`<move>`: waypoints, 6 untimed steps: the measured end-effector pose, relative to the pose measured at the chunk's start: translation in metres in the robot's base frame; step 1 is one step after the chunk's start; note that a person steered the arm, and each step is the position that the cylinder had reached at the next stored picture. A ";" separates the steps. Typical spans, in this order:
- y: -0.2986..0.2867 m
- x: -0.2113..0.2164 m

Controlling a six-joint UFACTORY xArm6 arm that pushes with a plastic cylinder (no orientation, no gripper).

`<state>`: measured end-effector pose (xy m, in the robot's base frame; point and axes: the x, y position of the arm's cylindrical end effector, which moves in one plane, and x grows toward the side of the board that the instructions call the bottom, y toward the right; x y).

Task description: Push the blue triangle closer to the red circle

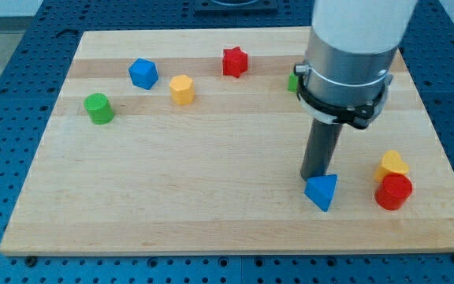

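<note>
Camera view, the only one: my tip (pixel 315 177) sits on the wooden board (pixel 211 197) at the view's lower right, touching or all but touching the upper left edge of the blue triangle (pixel 321 192). The rod rises straight from there into the grey and white arm body (pixel 353 47), which fills the view's top right. I have no fingers to speak of, so nothing is apart, together or clamped; the rod simply ends at the tip.

The blue triangle lies just below and to the right of my tip. The red circle (pixel 393 192) stands near it to the view's right, with a strip of bare board between the two. A yellow block (pixel 392 165) touches the red circle from above; its shape is hard to make out.

Across the upper part of the board, well apart from the tip, sit a green cylinder (pixel 98 108) at the view's left, a blue block (pixel 143 73), a yellow block with flat sides (pixel 181 89) and a red star (pixel 235 61). A second green block (pixel 292 82) peeks out at the left of the arm body, mostly hidden.
</note>
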<state>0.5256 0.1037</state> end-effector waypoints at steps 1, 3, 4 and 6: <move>-0.023 0.000; -0.057 0.030; -0.020 0.040; 0.039 0.040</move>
